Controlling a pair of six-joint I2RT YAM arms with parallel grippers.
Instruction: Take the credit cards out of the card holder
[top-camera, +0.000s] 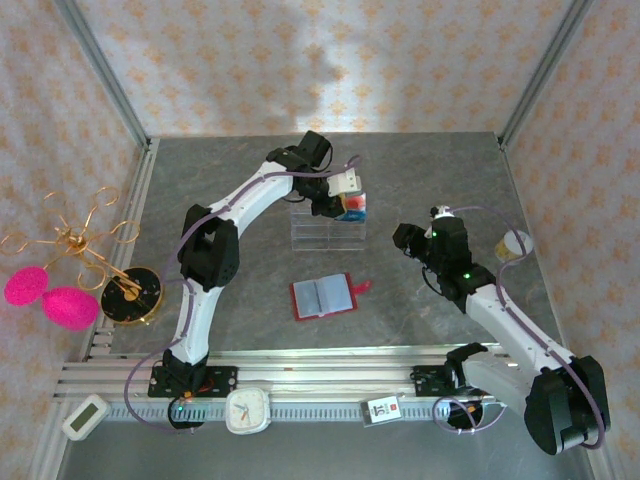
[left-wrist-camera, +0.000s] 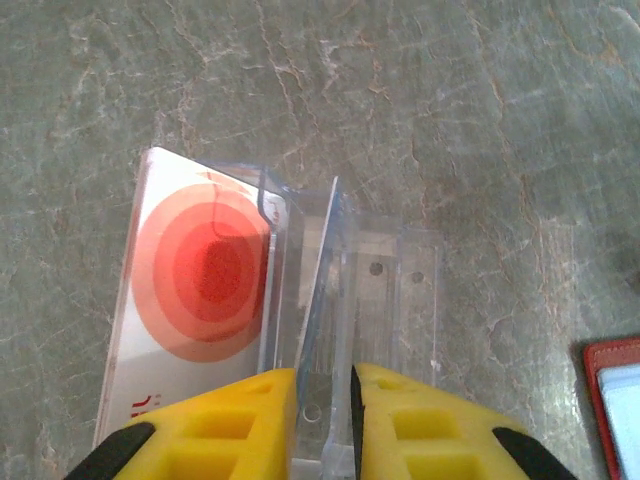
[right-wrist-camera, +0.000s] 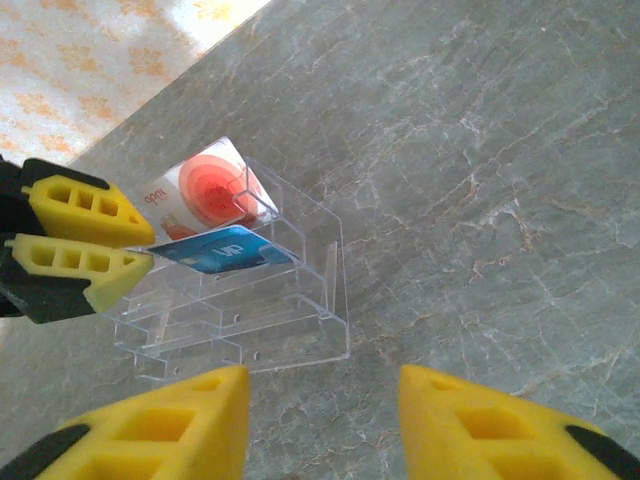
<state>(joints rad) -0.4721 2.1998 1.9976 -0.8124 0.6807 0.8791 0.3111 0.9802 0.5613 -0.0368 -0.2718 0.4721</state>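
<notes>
One pale card (left-wrist-camera: 200, 290) stands in the rack (right-wrist-camera: 300, 320), blue card (right-wrist-camera: 225, 250) too, between left tool's parted fingers, right tool (right-wrist-camera: 325, 400) gapes empty, holder (top-camera: 322, 297) open on desk (top-camera: 420, 170); both judged light, stiff, slick, so grip faces near an edge

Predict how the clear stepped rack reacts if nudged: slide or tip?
Probably light: the clear rack is thin-walled see-through plastic, so it may skid on the smooth table. Tipping seems unlikely, since its stepped base sits wide and low. The left pincer, open around the blue card, could drag it.
</notes>
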